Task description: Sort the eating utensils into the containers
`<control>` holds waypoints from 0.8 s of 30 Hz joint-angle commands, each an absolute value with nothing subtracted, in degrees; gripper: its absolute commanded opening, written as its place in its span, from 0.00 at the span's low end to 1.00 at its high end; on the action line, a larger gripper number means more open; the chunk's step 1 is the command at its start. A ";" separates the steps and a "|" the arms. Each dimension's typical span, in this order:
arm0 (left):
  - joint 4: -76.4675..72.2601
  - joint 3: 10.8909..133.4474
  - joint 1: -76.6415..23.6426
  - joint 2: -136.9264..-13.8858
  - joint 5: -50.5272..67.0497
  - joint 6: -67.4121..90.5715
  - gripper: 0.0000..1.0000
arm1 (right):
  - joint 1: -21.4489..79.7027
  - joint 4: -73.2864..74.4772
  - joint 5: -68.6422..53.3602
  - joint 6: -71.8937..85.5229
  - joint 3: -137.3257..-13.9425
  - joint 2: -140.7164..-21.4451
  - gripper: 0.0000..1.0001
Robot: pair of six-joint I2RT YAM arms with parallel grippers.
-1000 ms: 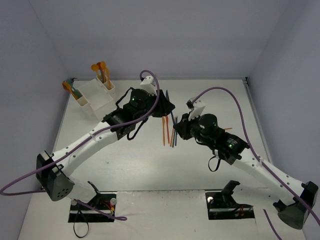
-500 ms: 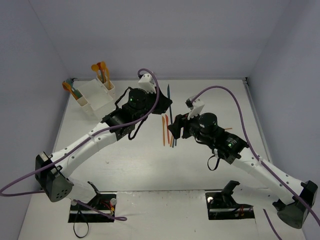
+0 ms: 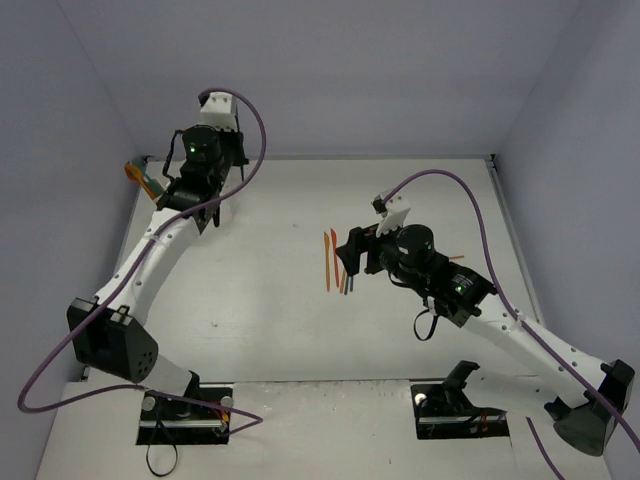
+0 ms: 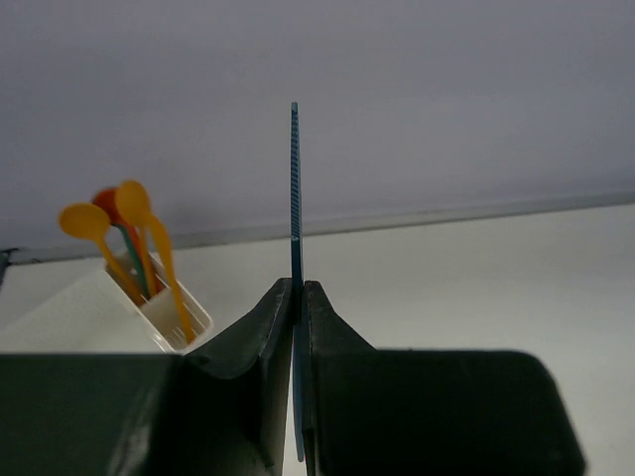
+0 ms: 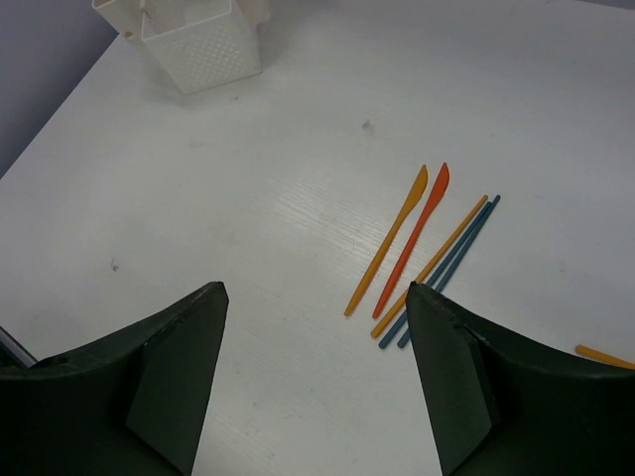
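My left gripper [image 4: 299, 290] is shut on a blue serrated knife [image 4: 295, 178], held upright on edge at the table's far left. The white containers [image 4: 164, 315] stand just to its left, one bin holding orange spoons [image 4: 87, 222] with red and teal utensils. In the top view the containers [image 3: 143, 180] are mostly hidden behind the left arm. My right gripper [image 5: 313, 293] is open and empty, hovering just right of a loose group on the table: an orange knife [image 5: 389, 243], a red knife [image 5: 414, 238], an orange handle [image 5: 434, 266] and two blue utensils [image 5: 454, 263].
Another orange utensil [image 5: 600, 354] lies alone at the right, also showing in the top view [image 3: 455, 258]. The containers show at the far corner in the right wrist view [image 5: 203, 50]. Walls close the table at the back and both sides.
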State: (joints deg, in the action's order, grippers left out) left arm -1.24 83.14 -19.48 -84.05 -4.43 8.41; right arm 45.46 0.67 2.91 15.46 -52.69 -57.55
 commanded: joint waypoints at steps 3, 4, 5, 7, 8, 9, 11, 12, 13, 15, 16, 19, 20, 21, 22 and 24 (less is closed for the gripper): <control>-13.16 93.54 -10.89 -94.66 -0.08 1.64 0.00 | 44.77 -1.87 4.65 12.64 -54.82 -60.05 0.70; -13.46 94.73 -10.10 -96.11 0.00 1.43 0.00 | 44.48 -1.78 4.69 12.48 -54.91 -60.40 0.70; -13.70 95.74 -9.29 -97.33 0.00 1.22 0.00 | 44.16 -1.70 4.73 12.35 -54.99 -60.76 0.70; -14.52 98.22 -8.09 -101.01 0.00 0.98 0.00 | 43.32 -1.59 4.51 12.15 -55.02 -61.47 0.70; -15.08 98.43 -8.00 -101.33 0.00 0.97 0.00 | 42.96 -1.58 4.48 12.13 -55.02 -61.52 0.70; -16.27 99.02 -7.45 -102.73 0.00 1.00 0.00 | 42.02 -1.52 3.96 12.13 -54.89 -61.65 0.70; -18.32 100.37 -6.39 -105.86 0.00 1.03 0.00 | 40.07 -1.43 2.57 12.21 -54.62 -61.90 0.70; -18.69 100.93 -6.18 -107.07 0.00 0.99 0.00 | 39.34 -1.47 1.77 12.33 -54.54 -61.94 0.70; -19.04 101.34 -5.99 -108.15 -0.05 1.02 0.00 | 38.46 -1.47 1.11 12.44 -54.44 -61.94 0.70; -19.78 101.46 -5.77 -109.84 -0.35 1.11 0.00 | 36.62 -1.41 0.53 12.57 -54.21 -61.84 0.70; -20.22 101.28 -5.72 -110.60 -0.57 1.06 0.00 | 35.91 -1.41 0.53 12.57 -54.08 -61.80 0.70; -24.62 98.54 -5.46 -112.00 -1.21 0.42 0.00 | 35.13 -1.29 -0.96 12.25 -53.82 -61.52 0.70; -25.89 97.34 -5.30 -112.38 -1.42 0.25 0.00 | 35.05 -1.21 -0.99 12.24 -53.77 -61.50 0.70; -27.04 96.43 -5.12 -112.57 -1.49 0.18 0.00 | 34.99 -1.15 -1.05 12.30 -53.71 -61.44 0.70; -27.71 95.99 -5.03 -112.93 -1.70 0.18 0.00 | 34.98 -1.07 -1.05 12.30 -53.56 -61.57 0.70; -28.32 94.37 -4.72 -112.99 -2.17 0.18 0.00 | 34.89 -1.02 -1.23 12.39 -53.49 -61.61 0.70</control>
